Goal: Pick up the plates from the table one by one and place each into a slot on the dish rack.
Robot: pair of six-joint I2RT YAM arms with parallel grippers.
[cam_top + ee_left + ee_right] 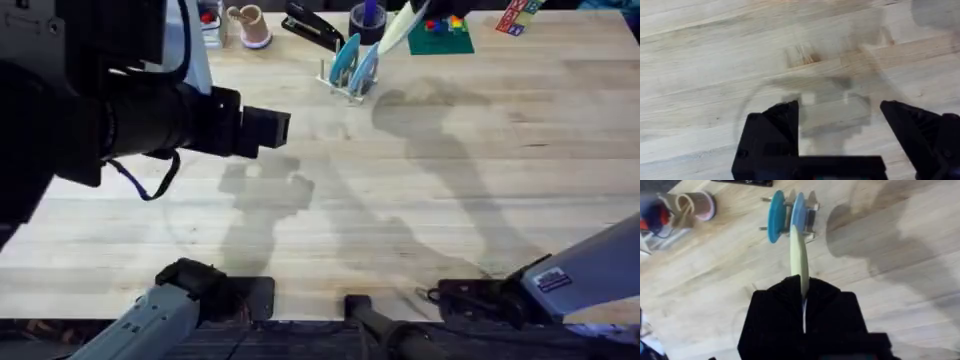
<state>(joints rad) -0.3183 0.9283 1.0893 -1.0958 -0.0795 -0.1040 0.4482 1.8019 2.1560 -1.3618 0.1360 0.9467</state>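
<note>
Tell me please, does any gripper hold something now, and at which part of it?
The right gripper holds the cream-yellow plate by its rim, edge-on, near the dish rack. The left gripper is open over the table and holds nothing.

rack (348, 78): far table (420, 190) edge; two plates (346, 58) in it | mug (250, 25): left

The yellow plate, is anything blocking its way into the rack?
Nothing visible. The right end effector holds the yellow plate edge-on above the rack, beside the blue plates already standing there.
</note>
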